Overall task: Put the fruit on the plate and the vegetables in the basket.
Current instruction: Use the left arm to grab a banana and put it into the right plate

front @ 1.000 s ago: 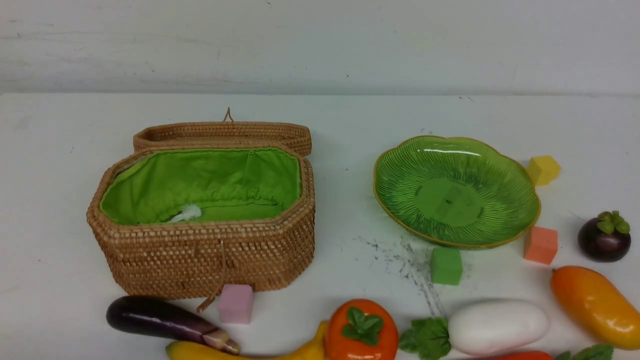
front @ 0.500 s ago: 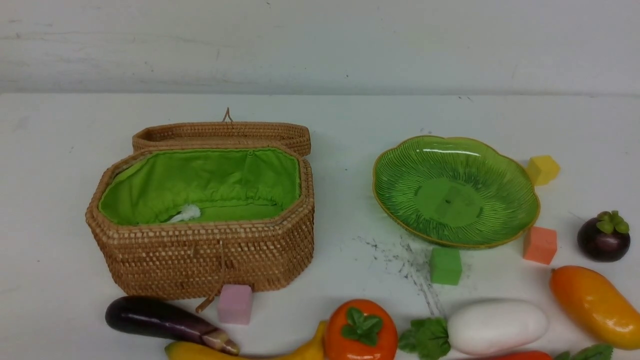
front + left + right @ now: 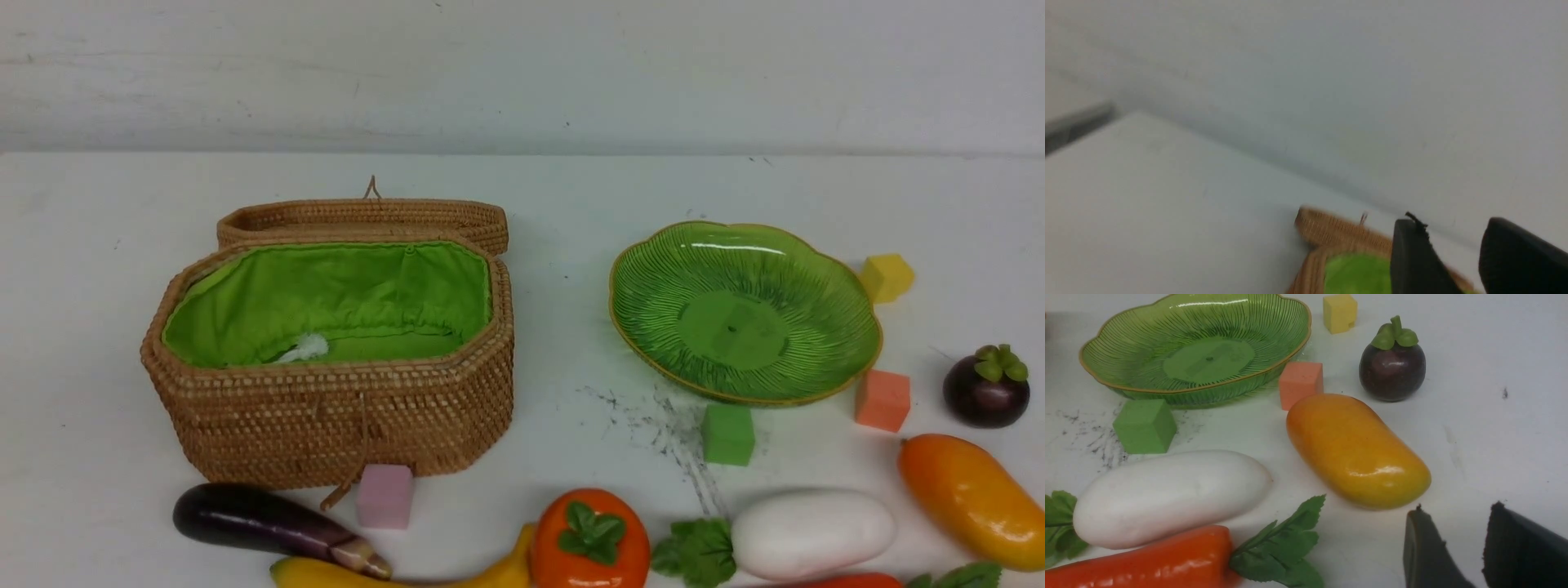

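Nothing is sorted yet. On the white desk, the green ribbed glass plate holds no fruit and the green-lined wicker basket, lid open, holds no vegetables. The orange-yellow mango lies near the right claw, jaws apart and empty. The blurred left claw seems likewise. The next move is probably a first pick.

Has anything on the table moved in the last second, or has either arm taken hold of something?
Nothing visibly changed. The basket stays open and the plate bare. The eggplant, banana, persimmon, radish, mango and mangosteen lie where they were. The left end effector and right end effector stand open, holding nothing.
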Controlling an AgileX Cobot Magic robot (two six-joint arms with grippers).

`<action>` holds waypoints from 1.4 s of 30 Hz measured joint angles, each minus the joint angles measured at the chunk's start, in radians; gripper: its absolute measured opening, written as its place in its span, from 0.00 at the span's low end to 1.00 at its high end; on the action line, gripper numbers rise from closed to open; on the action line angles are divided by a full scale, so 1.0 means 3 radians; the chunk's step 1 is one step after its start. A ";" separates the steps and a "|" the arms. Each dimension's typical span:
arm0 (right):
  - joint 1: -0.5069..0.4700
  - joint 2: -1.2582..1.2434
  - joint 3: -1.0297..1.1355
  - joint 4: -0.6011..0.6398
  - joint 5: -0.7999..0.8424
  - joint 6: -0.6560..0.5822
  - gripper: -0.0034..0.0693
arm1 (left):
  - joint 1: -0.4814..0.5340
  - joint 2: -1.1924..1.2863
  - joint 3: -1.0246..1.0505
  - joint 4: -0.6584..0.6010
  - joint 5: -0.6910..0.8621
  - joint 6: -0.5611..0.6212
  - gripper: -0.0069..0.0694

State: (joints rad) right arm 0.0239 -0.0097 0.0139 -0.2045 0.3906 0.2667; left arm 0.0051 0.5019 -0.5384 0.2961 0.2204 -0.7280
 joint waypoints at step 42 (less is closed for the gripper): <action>0.0000 0.0000 0.0000 0.0000 0.0000 0.0000 0.38 | -0.2776 0.3257 -0.1068 -0.0592 0.1170 0.3682 0.61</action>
State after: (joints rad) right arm 0.0239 -0.0097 0.0139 -0.2045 0.3906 0.2667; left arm -0.8277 1.4791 -0.8587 0.1186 0.5713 0.3766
